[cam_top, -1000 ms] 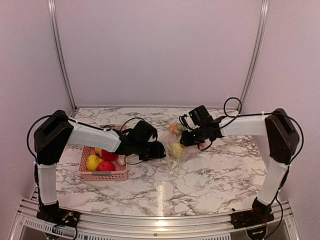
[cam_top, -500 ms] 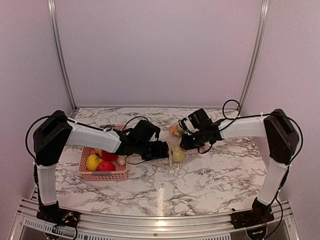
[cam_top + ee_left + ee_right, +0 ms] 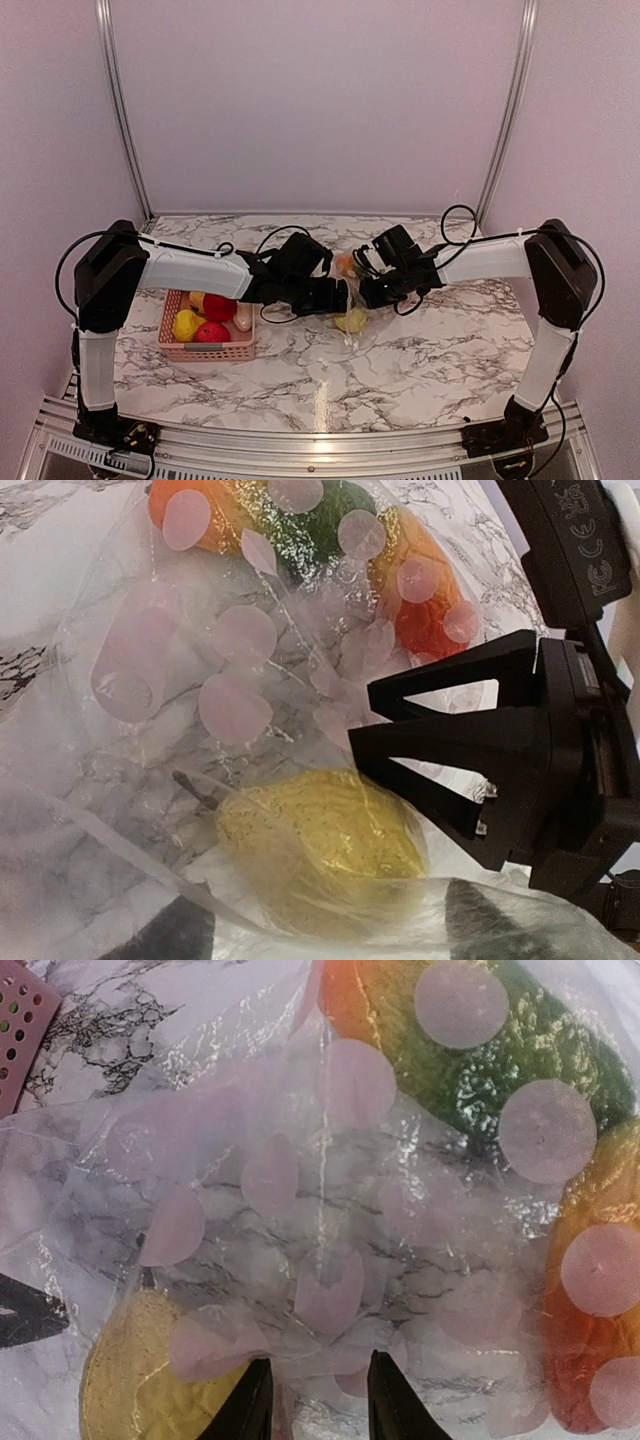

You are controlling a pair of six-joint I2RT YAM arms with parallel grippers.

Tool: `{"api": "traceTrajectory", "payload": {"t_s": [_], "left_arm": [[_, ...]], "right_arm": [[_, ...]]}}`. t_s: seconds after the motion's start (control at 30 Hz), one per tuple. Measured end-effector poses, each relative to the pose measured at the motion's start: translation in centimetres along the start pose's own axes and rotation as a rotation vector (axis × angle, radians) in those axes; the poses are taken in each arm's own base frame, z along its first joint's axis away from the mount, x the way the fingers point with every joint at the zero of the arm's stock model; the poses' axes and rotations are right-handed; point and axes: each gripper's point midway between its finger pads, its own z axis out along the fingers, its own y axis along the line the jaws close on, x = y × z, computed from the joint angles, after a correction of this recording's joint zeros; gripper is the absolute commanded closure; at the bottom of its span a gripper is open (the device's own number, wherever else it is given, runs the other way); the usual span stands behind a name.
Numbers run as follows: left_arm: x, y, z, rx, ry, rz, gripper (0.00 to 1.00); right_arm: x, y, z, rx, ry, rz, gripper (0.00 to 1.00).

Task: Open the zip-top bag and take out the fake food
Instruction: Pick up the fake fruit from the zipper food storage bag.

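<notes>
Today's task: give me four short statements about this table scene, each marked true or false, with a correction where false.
1. The pink basket holds red and yellow fake food. True.
2. The zip-top bag is empty. False: a yellow fruit, an orange piece and a green piece lie inside.
3. The basket stands on the right arm's side. False: it is on the left arm's side.
4. The left gripper and the right gripper are both at the bag. True.
</notes>
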Motion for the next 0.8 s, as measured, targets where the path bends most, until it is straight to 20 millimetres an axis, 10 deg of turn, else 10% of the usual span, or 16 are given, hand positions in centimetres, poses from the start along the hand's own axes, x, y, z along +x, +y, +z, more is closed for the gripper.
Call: {"api": "traceTrajectory", "payload": {"t_s": [0.8], "left_arm": [[1.1, 0.6, 1.2, -0.109, 0.053, 0.077, 0.1]], "right_arm": [[0.5, 0.1, -0.4, -0.006, 0.001, 0.0, 0.56]]}}
